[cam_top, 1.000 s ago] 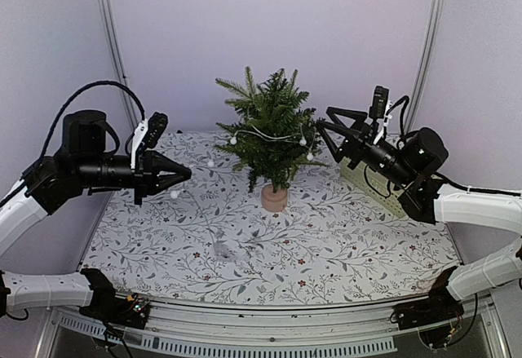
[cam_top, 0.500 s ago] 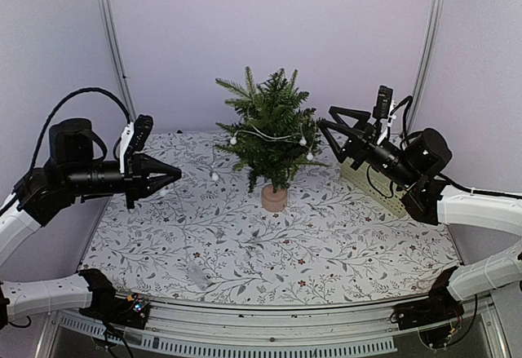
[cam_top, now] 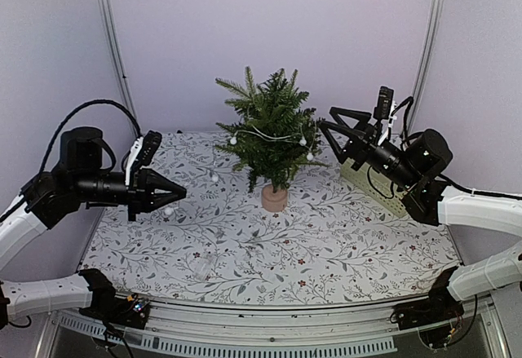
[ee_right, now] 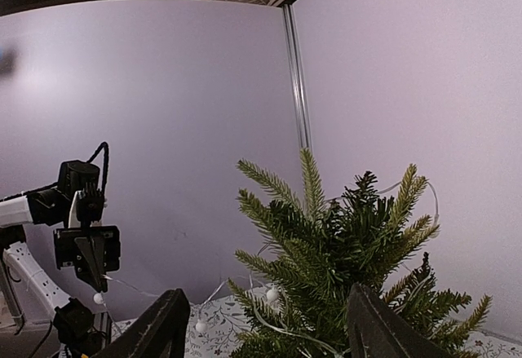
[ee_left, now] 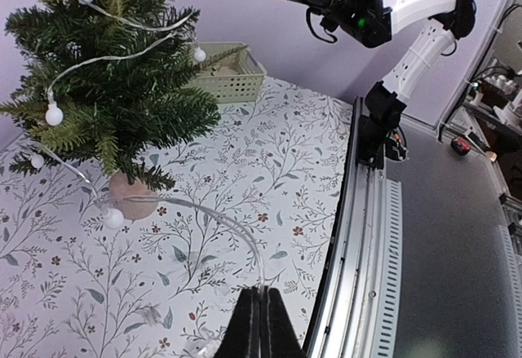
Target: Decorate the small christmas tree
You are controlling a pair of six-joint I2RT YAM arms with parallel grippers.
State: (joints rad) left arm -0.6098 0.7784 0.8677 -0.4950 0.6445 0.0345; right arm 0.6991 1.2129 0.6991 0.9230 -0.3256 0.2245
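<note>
Far left: the left gripper (cam_top: pixel 176 188) hangs above the table (cam_top: pixel 326 240) close to its left edge, about halfway back, pointing right toward the middle. Its jaws are pressed fully together, and in the wrist view the thin wire of the light string (ee_left: pixel 54 114) runs straight into the fingertips, so it looks pinched on that. The wire sags across the cloth from there to the tree, with a bulb dangling just under the tips.

The small christmas tree (cam_top: pixel 272 134) stands upright on its tan base in the middle of the table, a bit toward the back edge. The string loops over its upper branches. There's a fair stretch of flowered cloth between the left gripper and the tree, and the whole front half up to the near edge is open too.

On the right, the right gripper (cam_top: pixel 324 120) is up in the air just beside the tree's right-hand branches, jaws spread wide, nothing between them. Can't tell if it grazes the needles.

A pale green basket (ee_left: pixel 220 72) sits by the back right edge, mostly hidden under that arm.
</note>
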